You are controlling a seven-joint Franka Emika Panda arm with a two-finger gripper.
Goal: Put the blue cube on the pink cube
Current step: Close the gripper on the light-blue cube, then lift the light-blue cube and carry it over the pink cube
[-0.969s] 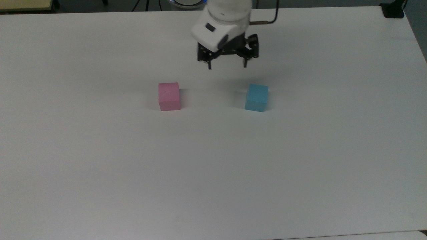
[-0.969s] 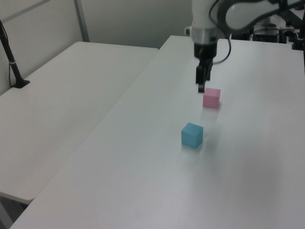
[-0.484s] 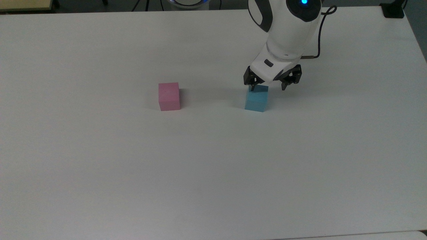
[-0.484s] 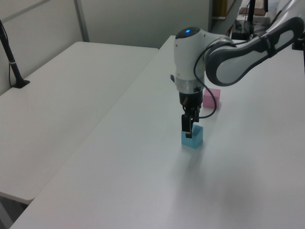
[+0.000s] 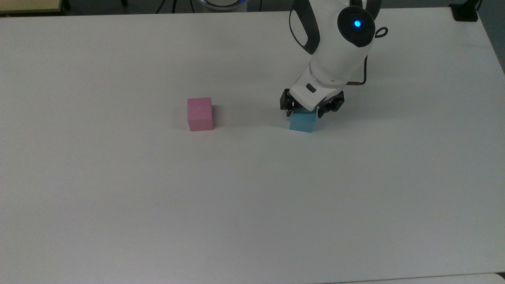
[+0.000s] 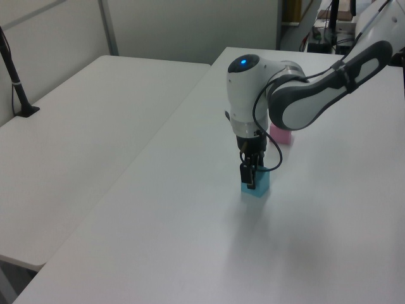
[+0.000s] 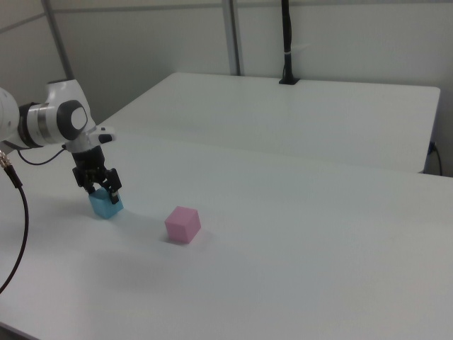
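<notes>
Fingers (image 5: pixel 289 113) of the gripper (image 5: pixel 304 111) are apart, one on each side of the blue cube (image 5: pixel 302 122) — lowered over its top edge, with the cube between them and sitting on the white table (image 5: pixel 252 189); I cannot tell whether the pads touch its faces. In the top view the pink cube (image 5: pixel 200 114) sits well apart to the top view's left, alone on the table; in the right view it lies to the right view's right of the blue cube (image 7: pixel 106 205) and gripper (image 7: pixel 101 185).

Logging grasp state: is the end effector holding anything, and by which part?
Cannot tell. The end effector straddles the blue cube's top, the cube resting on the table.
</notes>
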